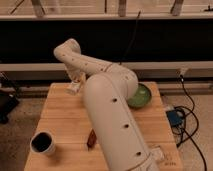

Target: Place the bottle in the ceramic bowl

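Note:
The green ceramic bowl (143, 97) sits at the table's far right, its left part hidden behind my arm. A pale whitish package (158, 152) lies at the near right edge of the table, partly covered by the arm's base. My gripper (74, 86) hangs at the end of the folded arm over the far left corner of the table, well away from both the bowl and the package. A small whitish item shows in it.
A white mug (42, 143) with a black inside stands at the near left. A dark red-brown elongated item (91, 139) lies near the front middle, next to the arm. The wooden table (60, 117) has cables and a blue box (175, 118) on the floor to its right.

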Controlling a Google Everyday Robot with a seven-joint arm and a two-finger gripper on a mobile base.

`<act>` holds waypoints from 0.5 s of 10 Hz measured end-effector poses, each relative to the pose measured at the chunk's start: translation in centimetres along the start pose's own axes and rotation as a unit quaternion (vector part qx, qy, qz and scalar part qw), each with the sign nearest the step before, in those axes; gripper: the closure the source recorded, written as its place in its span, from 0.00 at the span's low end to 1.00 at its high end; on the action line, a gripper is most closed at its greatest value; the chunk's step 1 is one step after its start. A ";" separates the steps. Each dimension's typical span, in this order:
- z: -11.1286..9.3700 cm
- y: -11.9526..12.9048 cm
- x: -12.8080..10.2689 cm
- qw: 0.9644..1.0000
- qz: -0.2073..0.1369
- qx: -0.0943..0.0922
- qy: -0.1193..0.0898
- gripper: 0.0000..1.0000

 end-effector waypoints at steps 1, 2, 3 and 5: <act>-0.2 1.0 0.5 1.000 0.007 -0.001 0.001 1.00; -0.6 2.6 1.2 1.000 0.020 -0.002 0.002 1.00; -0.8 4.3 2.1 0.999 0.036 -0.004 0.004 1.00; -1.1 6.9 3.2 0.998 0.064 -0.008 0.004 1.00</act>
